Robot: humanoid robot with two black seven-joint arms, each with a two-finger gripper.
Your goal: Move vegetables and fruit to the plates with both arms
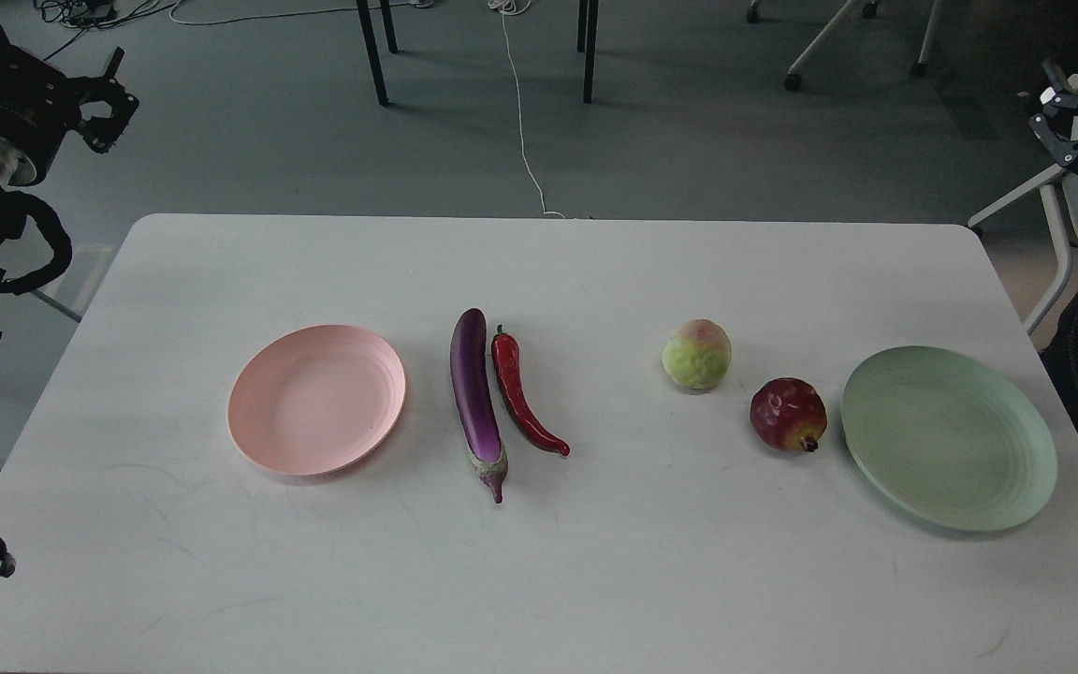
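Note:
The purple eggplant (475,398) and the red chili pepper (520,398) lie side by side at the table's middle. The pale pink plate (316,400) sits empty to their left. The pale green fruit (697,354) and the dark red fruit (788,415) rest right of the middle, with the empty pale green plate (949,437) beside the red one. My left gripper (113,101) hangs off the table's far left corner, its fingers apart and empty. My right gripper (1054,112) is at the far right edge, beyond the table, its fingers apart and empty.
The white table (539,580) has rounded far corners. Behind it are a grey floor, dark table legs (372,51), a white cable (525,140) and a chair frame (1049,234) at the right. My arms' black cables hang along both side edges.

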